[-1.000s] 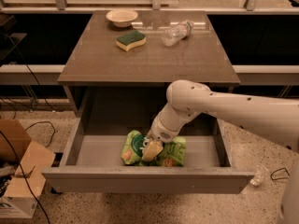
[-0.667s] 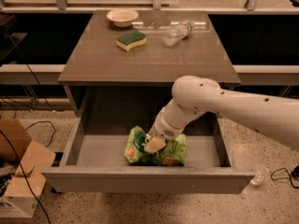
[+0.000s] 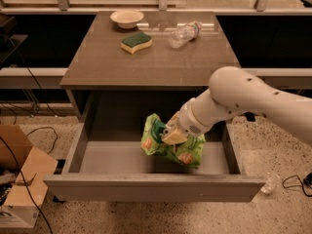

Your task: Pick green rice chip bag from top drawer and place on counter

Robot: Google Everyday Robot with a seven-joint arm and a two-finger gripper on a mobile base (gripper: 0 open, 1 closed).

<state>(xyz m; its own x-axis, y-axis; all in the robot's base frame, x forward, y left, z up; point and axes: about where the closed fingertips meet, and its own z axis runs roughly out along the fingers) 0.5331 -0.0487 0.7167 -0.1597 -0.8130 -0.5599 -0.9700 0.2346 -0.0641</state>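
Note:
The green rice chip bag (image 3: 170,147) is light green with a dark round logo and chip pictures. It hangs lifted off the floor of the open top drawer (image 3: 151,186), in the drawer's middle. My gripper (image 3: 173,134) is shut on the bag's top edge, at the end of my white arm (image 3: 253,104), which reaches in from the right. The counter (image 3: 151,57) lies just behind and above the drawer.
On the counter stand a white bowl (image 3: 126,18), a green-topped yellow sponge (image 3: 136,42) and a clear plastic bottle (image 3: 184,34) lying on its side. A cardboard box (image 3: 19,179) sits on the floor at the left. Cables run over the floor.
The gripper has risen with the bag: the bag lay on the drawer floor before and now hangs above it, slightly further right.

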